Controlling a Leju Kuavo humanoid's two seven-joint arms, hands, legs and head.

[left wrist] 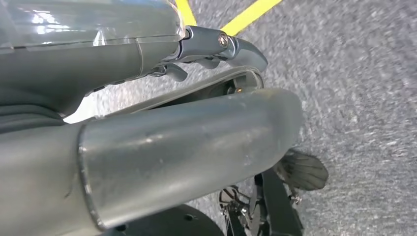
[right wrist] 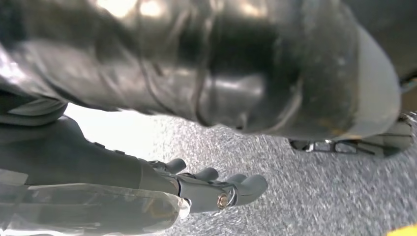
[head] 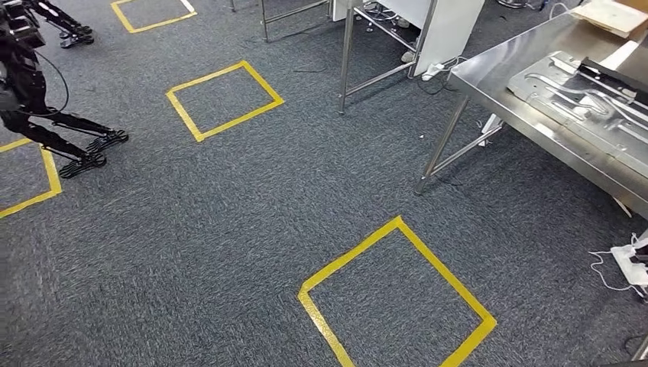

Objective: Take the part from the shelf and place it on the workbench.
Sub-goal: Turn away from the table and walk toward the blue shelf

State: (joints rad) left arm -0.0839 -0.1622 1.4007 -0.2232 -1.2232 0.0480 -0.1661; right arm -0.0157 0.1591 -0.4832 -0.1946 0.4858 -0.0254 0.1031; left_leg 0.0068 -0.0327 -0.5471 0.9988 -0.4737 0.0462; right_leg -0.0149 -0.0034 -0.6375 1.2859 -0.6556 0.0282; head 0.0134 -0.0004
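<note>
From my head view I look down on grey carpet (head: 229,222) marked with yellow tape squares; the nearest square (head: 397,294) lies in the lower middle of the frame, another (head: 224,99) sits toward the upper left, and parts of two more show at the left edge and the top edge. The steel workbench (head: 497,95) fills the upper right corner; on its top lies a flat pressed metal part (head: 569,95) with raised ribs, a dark strip (head: 611,74) resting across its far side, and a pale flat board (head: 611,15) lies further back at the top right edge. A second metal frame with a white panel (head: 451,30) stands at the top centre; another dark legged robot (head: 30,92) stands at the upper left; a white power strip (head: 630,264) lies on the carpet at the right edge.

My left hand (left wrist: 216,49) hangs over the carpet, fingers (left wrist: 246,51) lightly curled with nothing in them; my right hand (right wrist: 211,189) is the same, its fingers (right wrist: 251,186) a little apart and bare.
</note>
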